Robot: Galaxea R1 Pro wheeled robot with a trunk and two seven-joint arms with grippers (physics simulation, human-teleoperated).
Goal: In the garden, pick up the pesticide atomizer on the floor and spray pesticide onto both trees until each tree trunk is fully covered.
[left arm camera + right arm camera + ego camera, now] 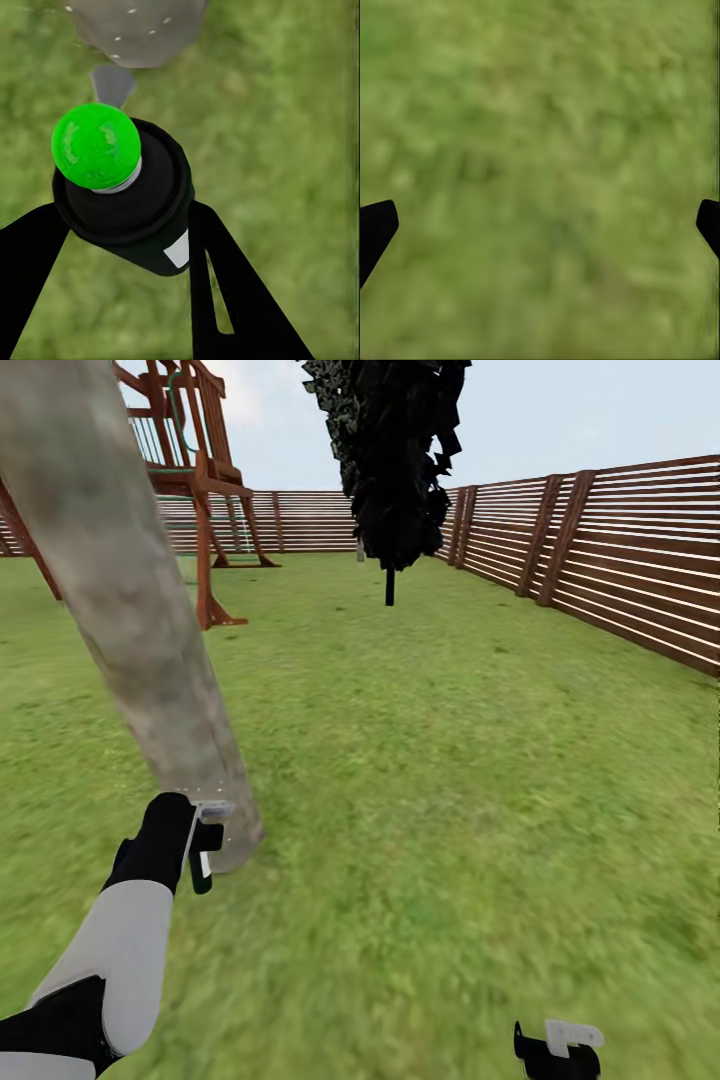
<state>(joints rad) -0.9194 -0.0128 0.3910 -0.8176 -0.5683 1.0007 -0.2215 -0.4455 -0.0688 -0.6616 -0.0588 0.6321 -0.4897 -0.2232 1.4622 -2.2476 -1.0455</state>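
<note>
A thick mottled grey-beige tree trunk (130, 610) leans across the left of the head view, rooted in the lawn. My left gripper (198, 852) is shut on the pesticide atomizer (203, 860), held right at the trunk's base. In the left wrist view the atomizer (135, 210) is a black bottle with a bright green cap and a white label, clamped between my black fingers (225, 300), its grey nozzle aimed at the trunk's foot (139, 26), which carries small white specks. My right gripper (555, 1048) hangs low at the right, open over bare grass (540, 180).
A narrow black cypress-like tree (395, 460) stands ahead in mid-lawn. A wooden playhouse (195, 470) rises behind the trunk at the left. A brown slat fence (610, 550) runs along the right and back. Open grass lies ahead and to the right.
</note>
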